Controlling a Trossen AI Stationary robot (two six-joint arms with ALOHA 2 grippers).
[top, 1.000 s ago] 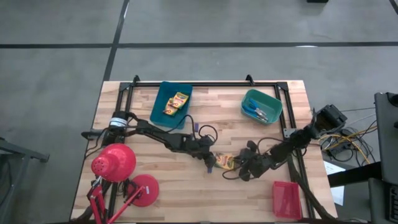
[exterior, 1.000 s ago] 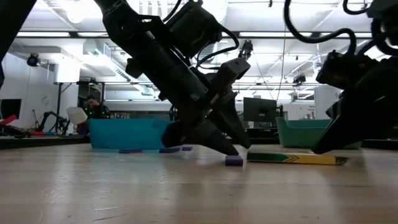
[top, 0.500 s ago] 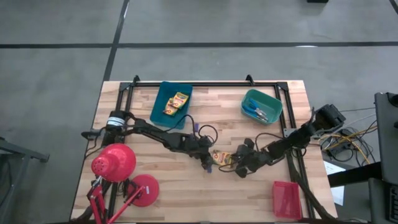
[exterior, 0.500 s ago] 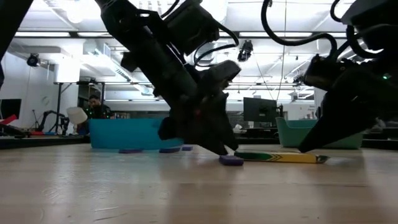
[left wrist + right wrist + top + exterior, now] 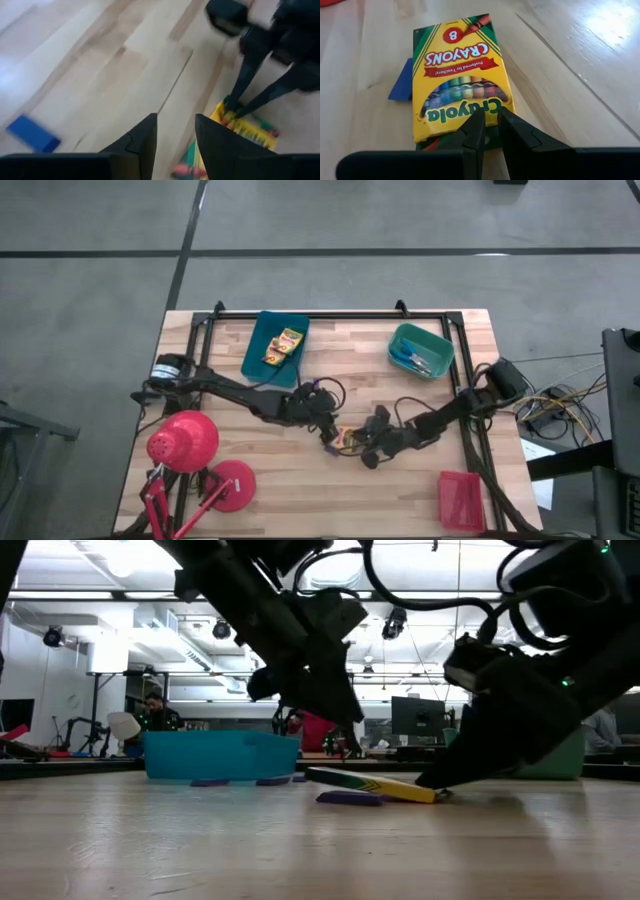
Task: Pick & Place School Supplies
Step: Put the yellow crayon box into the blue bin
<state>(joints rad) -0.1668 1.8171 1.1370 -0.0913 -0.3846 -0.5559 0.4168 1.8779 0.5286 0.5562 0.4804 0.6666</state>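
Observation:
A yellow crayon box lies mid-table, tilted. Its left end rests on a purple stick and its right end on the wood. My right gripper, fingers nearly together, stands at that right end. My left gripper hangs open above the box's left end, holding nothing. Two more crayon boxes lie in the blue tray, and blue-handled pliers lie in the teal tray. Further purple sticks lie beside the blue tray. My right gripper pushes the box's short end by the Crayola print with the tips of its shut fingers. The fingers slant down from the table's right side and lie along the box. That end stays on the table while the other end is propped on the stick.
A red desk lamp stands at the near left corner and a red tray at the near right. A black frame runs along the table's far edge. Bare wood lies between the trays and along the near edge.
My right gripper has gone toward the table's left and down, sliding the crayon box along; the box's left end has ridden up onto the purple stick. My left gripper has risen off the table and rolled.

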